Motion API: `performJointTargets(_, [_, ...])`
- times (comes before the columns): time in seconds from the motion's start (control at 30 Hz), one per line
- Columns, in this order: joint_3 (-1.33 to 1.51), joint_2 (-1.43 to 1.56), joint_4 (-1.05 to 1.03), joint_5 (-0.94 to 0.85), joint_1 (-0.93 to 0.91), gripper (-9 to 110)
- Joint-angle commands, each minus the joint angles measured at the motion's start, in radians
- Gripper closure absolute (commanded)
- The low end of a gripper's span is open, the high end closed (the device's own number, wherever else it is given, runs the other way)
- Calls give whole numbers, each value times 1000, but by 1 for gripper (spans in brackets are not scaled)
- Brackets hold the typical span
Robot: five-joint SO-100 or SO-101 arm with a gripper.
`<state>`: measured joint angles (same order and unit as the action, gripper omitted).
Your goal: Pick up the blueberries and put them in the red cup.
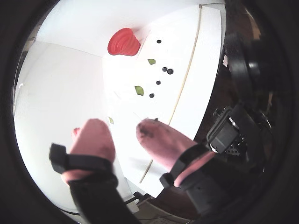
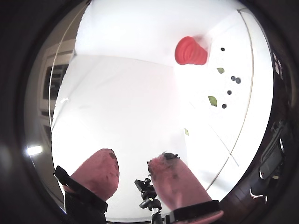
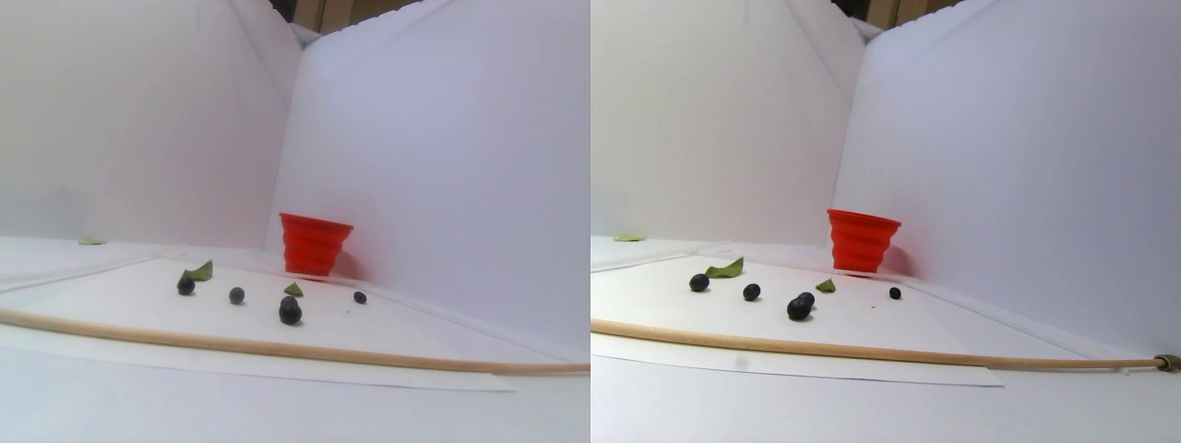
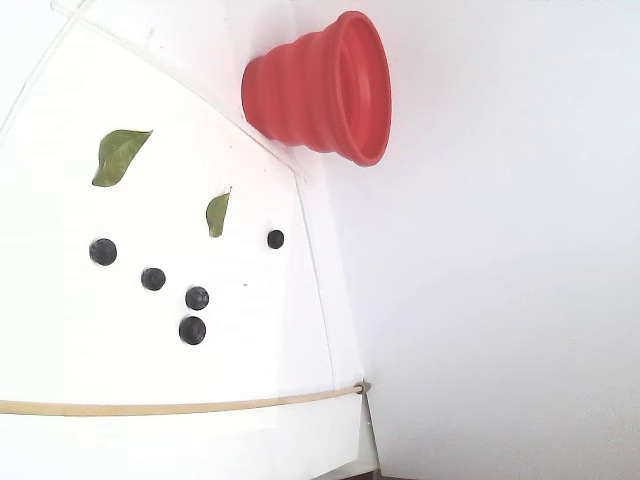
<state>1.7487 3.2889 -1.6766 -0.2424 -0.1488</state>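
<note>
So far nothing is done: in the fixed view, five blueberries [image 4: 153, 279] lie loose on the white sheet left of the red cup [image 4: 320, 88]. Well short of them, the gripper [image 1: 121, 133] hangs open and empty.

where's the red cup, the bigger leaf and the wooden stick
red cup [image 4: 300, 95]: fixed view, on its ribbed side wall
bigger leaf [image 4: 118, 155]: fixed view, middle of the blade
wooden stick [image 3: 277, 348]: stereo pair view, left half, midway along its length
</note>
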Motion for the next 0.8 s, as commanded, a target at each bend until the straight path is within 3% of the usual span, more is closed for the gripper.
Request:
performJointTargets(0.0, [-23,-69,34,-41,9,88])
performJointTargets(0.77, [123,-146,48,-410,8,88])
